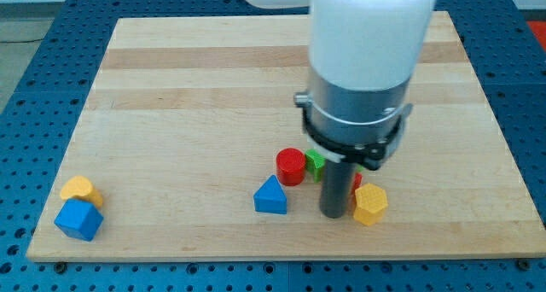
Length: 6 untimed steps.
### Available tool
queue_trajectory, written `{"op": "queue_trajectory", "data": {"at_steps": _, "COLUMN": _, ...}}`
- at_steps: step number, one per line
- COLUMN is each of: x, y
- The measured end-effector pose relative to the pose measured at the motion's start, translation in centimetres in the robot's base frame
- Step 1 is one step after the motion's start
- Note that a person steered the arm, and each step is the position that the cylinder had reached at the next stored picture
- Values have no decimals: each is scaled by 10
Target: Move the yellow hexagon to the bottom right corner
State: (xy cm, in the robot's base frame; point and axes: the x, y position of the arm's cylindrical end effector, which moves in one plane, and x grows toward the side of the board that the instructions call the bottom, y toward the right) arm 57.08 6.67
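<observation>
My tip (333,213) rests on the tabletop (188,96) just left of the yellow hexagon (370,205), near the bottom edge, right of centre. No gripper (only the rod). Behind it sit a red cylinder (290,166) and green block (316,163); a blue triangle (271,196) lies left. Far left: yellow block (78,189), blue block (78,220).

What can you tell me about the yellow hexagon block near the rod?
The yellow hexagonal block looks like painted wood or plastic, solid and matte, lying flat on the light wooden board near its bottom edge, right of centre. My tip sits immediately to the view's left, not quite touching it. A small red piece peeks out just above it; its shape is hidden.
</observation>
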Motion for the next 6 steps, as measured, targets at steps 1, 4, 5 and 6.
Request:
{"op": "queue_trajectory", "data": {"at_steps": 1, "x": 0, "y": 47}}
{"op": "queue_trajectory", "data": {"at_steps": 4, "x": -3, "y": 111}}
{"op": "queue_trajectory", "data": {"at_steps": 5, "x": -3, "y": 112}}
{"op": "queue_trajectory", "data": {"at_steps": 6, "x": 25, "y": 97}}
